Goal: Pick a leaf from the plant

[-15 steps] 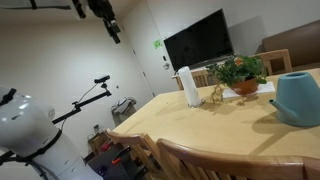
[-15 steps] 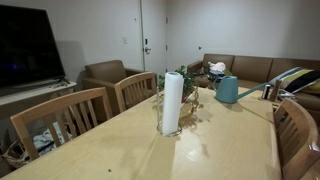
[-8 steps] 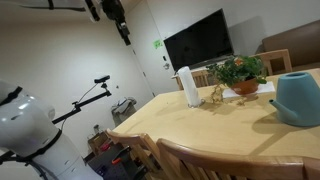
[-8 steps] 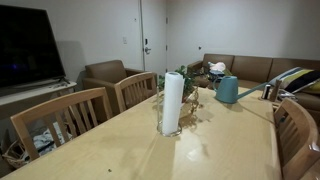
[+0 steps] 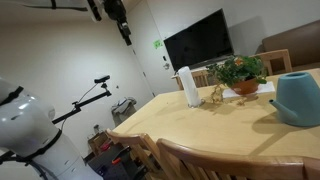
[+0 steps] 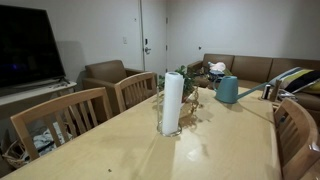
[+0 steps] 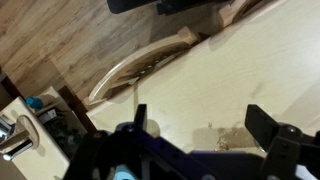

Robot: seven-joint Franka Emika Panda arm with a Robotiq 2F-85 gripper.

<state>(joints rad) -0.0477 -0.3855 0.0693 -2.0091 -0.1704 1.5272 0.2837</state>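
Observation:
The plant (image 5: 240, 70) is a small bushy green plant in a low orange-brown pot, standing on the far part of the wooden table (image 5: 200, 128). In an exterior view it is partly hidden behind the white cylinder (image 6: 187, 84). My gripper (image 5: 125, 34) hangs high in the air over the table, higher than the plant. In the wrist view the gripper (image 7: 200, 125) is open and empty, with tabletop between its two dark fingers. The plant's dry stems show at the bottom of the wrist view.
A white cylinder (image 5: 187, 86) (image 6: 172, 103) stands next to the plant. A teal watering can (image 5: 298, 98) (image 6: 227, 90) sits beyond it. Wooden chairs (image 6: 70, 115) (image 5: 205, 160) line the table; a chair back (image 7: 150, 62) shows below the gripper. A TV (image 5: 198, 42) is on a white table by the wall.
The arm shifted slightly to the right and down from a second ago, then stayed still. The things on the table have not moved.

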